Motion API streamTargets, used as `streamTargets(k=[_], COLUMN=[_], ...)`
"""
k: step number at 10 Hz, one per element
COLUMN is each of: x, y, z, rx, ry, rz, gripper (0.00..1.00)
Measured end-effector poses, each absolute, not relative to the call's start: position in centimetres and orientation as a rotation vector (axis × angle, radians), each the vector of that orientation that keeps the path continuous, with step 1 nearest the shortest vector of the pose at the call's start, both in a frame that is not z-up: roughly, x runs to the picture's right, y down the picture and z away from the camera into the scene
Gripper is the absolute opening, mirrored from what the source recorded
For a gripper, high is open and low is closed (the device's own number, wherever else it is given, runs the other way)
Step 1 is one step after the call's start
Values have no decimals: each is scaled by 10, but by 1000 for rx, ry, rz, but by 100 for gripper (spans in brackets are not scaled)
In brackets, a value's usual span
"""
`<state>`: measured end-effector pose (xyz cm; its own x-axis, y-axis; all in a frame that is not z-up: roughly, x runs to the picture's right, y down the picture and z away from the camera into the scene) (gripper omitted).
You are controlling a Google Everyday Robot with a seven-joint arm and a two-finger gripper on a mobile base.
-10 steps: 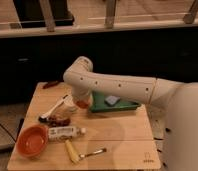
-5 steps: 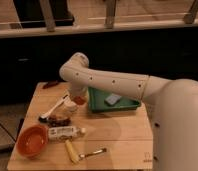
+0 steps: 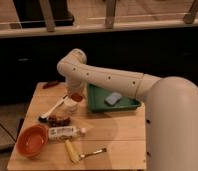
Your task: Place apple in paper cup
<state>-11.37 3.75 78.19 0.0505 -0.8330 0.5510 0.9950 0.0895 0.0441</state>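
i've got the gripper (image 3: 75, 94) still high with the apple (image 3: 77, 97) right over the paper cup (image 3: 70, 104); i judge this the placing step, needing a clean drop next.

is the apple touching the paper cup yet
Cannot tell. In the camera view the apple sits right at the paper cup rim under the gripper; no contact or gap shows plainly.

The gripper (image 3: 74, 93) is mostly hidden behind the arm (image 3: 107, 77). The apple (image 3: 76, 97) shows only in part, and the cup (image 3: 70, 104) under it is blurred. The arm's base is cut by the right edge.
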Motion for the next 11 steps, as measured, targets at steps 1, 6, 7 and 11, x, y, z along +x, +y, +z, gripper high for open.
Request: streamTargets(k=[1,6,7,11], x=[-118,-127,-130,-136], y=[35,26,25,19], z=[785,797,799,807], rx=[-397,-391,-387,-377], ry=[-515,-555,-563,-593], rz=[-1468,-1513,-1518,-1526], gripper=[2,2,2,2])
